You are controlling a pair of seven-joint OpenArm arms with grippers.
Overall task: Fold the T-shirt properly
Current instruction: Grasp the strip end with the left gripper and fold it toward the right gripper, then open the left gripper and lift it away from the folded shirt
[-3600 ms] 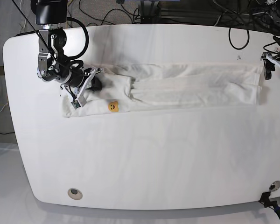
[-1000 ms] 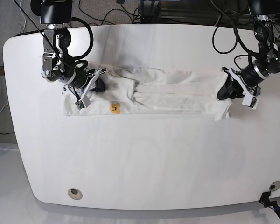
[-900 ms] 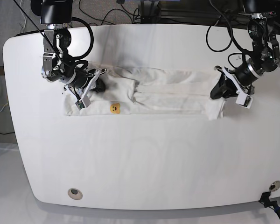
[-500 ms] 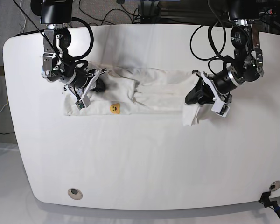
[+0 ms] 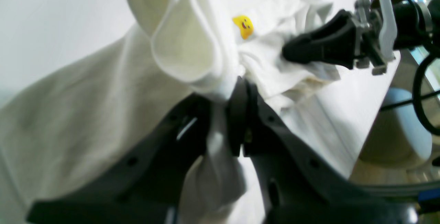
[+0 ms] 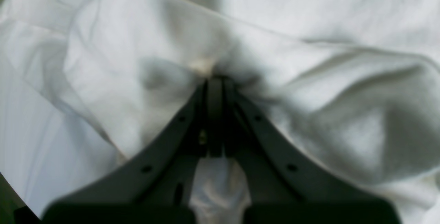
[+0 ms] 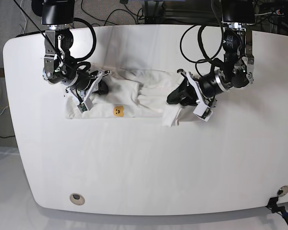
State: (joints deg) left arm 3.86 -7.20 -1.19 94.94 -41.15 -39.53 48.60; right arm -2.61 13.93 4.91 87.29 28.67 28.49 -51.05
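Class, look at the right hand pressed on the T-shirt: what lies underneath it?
Directly beneath the right hand is white, wrinkled cloth of the T-shirt. Whatever the fingertips cover, including any lower layers, is hidden.

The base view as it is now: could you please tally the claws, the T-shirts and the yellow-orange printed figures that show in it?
Claws: 2 (left claw, right claw)
T-shirts: 1 (white T-shirt)
Yellow-orange printed figures: 1 (smiling figure)
Total: 4
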